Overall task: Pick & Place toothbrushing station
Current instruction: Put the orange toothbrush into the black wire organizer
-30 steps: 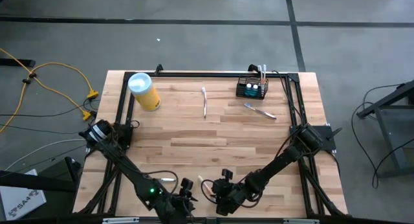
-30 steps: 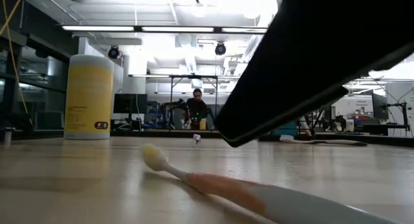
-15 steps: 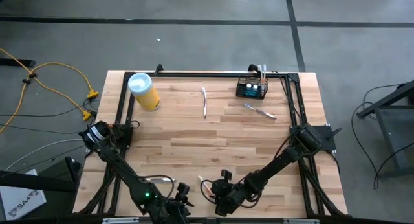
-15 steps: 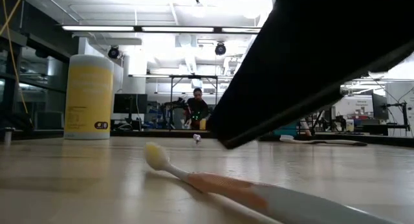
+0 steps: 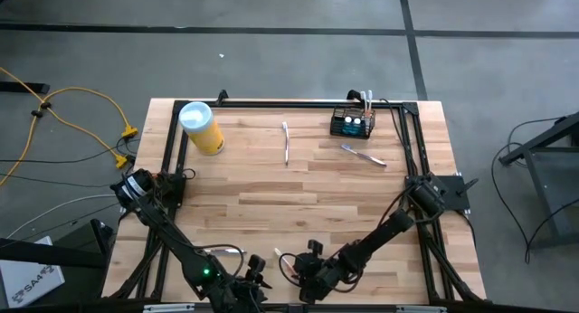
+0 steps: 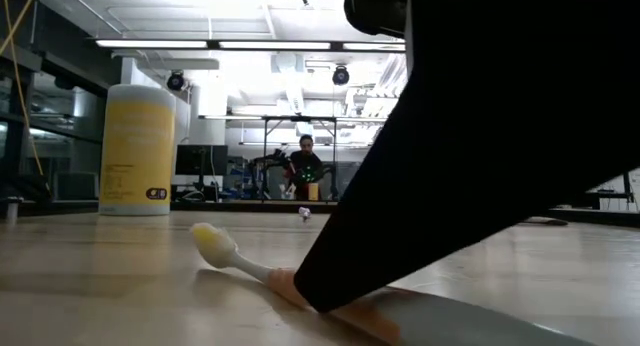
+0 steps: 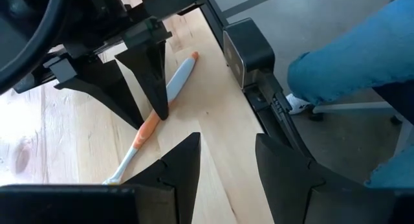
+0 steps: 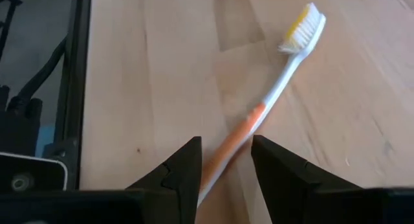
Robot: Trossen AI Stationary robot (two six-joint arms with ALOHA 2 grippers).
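Pale butcher-block wood made up the desk [image 5: 298, 191], framed by black rails, with both dark arms reaching down to its near edge. Beyond the far edge, the low view showed a workshop with a person [image 6: 303, 166] standing well back, and the left wrist view caught the blue-jeaned leg [image 7: 349, 62] of someone beside the desk.

At the far left corner stood a tall yellow cylindrical canister with a white lid [image 5: 201, 127]. Across from it, at the far right corner, sat the toothbrushing station, a small black wire-mesh basket [image 5: 352, 123] with brush handles standing up in it, well apart from both arms. A slim grey toothbrush [image 5: 286, 143] lay near the middle of the far half, and another silver-handled toothbrush [image 5: 363, 155] lay just in front of the basket.

Down at the near edge, the right end effector [image 8: 226, 164] had its fingers spread, one either side of the orange neck of a white, orange and yellow-bristled toothbrush [image 8: 270, 95] lying flat on the wood; I could not tell whether the pads touched it. The left end effector [image 7: 228, 160] hovered just beside it, fingers also apart and holding nothing.
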